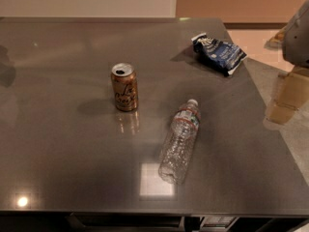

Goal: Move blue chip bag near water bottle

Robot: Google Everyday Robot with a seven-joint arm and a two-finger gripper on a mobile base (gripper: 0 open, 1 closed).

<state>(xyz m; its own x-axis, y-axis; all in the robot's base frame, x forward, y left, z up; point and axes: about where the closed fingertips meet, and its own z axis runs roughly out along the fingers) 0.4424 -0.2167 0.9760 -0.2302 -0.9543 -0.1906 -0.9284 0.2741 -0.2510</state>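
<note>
The gripper [285, 98] hangs off the right side of the table [58, 168], past its edge and over the floor, a pale tan piece below the grey bulk of the arm [298, 37]. Whether it is spread or pressed together I cannot tell from here. It holds nothing that I can see and touches nothing on the table.

The bag [219, 53] lies flat near the far right corner of the table, crumpled, dark blue with white markings, one white end towards the back and the other close to the right edge. It sits to the left of the gripper and farther back. There is a clear gap between them, with the table's edge in that gap.

The bottle [181, 141] lies on its side around the middle of the table, white cap pointing to the far side and tilted a little right, base towards the near edge. It is well apart from the bag, which lies beyond its cap end and off to the right.

The can [124, 87] stands upright to the left of the bottle's cap end, near it but not touching.
</note>
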